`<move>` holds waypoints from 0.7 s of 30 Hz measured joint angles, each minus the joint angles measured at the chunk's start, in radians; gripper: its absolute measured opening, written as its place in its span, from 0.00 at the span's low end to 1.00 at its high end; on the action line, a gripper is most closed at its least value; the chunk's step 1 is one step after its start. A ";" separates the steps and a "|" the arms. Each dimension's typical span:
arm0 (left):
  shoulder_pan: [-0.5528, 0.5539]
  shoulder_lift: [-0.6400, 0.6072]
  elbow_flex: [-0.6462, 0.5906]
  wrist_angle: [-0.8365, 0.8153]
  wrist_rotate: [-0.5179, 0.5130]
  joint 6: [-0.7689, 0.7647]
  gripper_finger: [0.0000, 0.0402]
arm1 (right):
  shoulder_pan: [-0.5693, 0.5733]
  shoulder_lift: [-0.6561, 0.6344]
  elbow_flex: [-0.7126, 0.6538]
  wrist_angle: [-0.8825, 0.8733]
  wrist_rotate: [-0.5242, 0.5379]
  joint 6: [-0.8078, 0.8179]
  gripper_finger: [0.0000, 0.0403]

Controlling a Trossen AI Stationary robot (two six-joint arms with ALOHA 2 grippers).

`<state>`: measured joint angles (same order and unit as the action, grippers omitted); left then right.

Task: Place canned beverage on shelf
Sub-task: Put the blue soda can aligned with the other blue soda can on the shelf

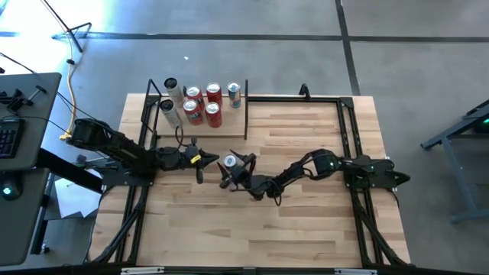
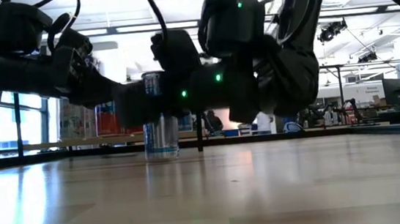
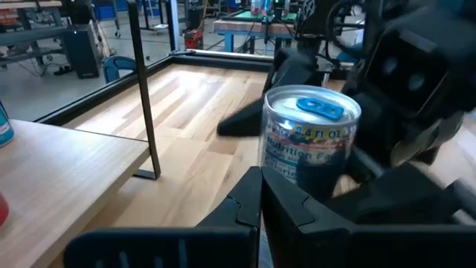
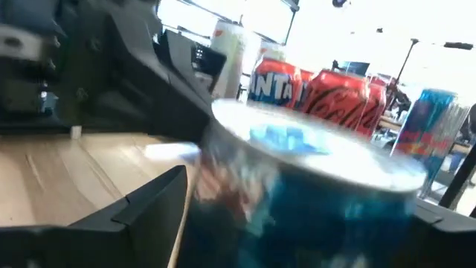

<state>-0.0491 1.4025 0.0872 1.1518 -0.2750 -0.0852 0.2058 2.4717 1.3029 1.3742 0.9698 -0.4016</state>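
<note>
- The shelf (image 1: 200, 131) in the upper left of the high view is crowded along its back — red cans (image 1: 202, 105) and pale cans (image 1: 170, 99) stand close together there.
- Its front strip, toward frame centre, is bare wood.
- A black rod frame (image 1: 245, 109) closes the shelf's right end.
- At frame centre the left gripper (image 1: 200, 160) and right gripper (image 1: 231, 169) flank the blue-topped can (image 1: 228, 161) — little room between.
- The lower half of the tabletop (image 1: 252, 229) lies open.
</note>
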 joint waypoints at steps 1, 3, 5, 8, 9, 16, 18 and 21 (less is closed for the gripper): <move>-0.001 0.000 0.000 -0.003 0.000 0.001 0.00 | 0.004 -0.008 0.000 0.000 0.004 -0.016 0.79; -0.011 0.000 0.000 -0.004 0.003 -0.003 0.00 | 0.014 -0.021 0.000 -0.014 0.010 -0.030 0.79; -0.026 0.000 0.000 -0.002 0.032 -0.016 0.00 | 0.020 -0.032 0.000 -0.045 0.006 -0.023 0.79; -0.056 0.000 0.000 -0.003 0.062 -0.016 0.00 | 0.022 -0.050 0.000 -0.110 -0.025 0.030 0.79; -0.065 0.000 0.000 -0.005 0.060 -0.016 0.00 | 0.022 -0.057 0.000 -0.127 -0.037 0.049 0.79; -0.125 -0.001 0.000 0.002 -0.004 0.008 0.00 | 0.022 -0.103 -0.002 -0.232 -0.059 0.086 0.79; -0.138 -0.001 0.000 0.012 -0.025 0.017 0.00 | 0.022 -0.120 -0.002 -0.268 -0.058 0.092 0.79; -0.160 -0.020 0.000 0.013 -0.029 0.032 0.00 | 0.022 -0.143 -0.002 -0.317 -0.062 0.112 0.79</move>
<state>-0.2090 1.3823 0.0868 1.1645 -0.3043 -0.0535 0.2275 2.3283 1.3014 1.0572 0.9081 -0.2893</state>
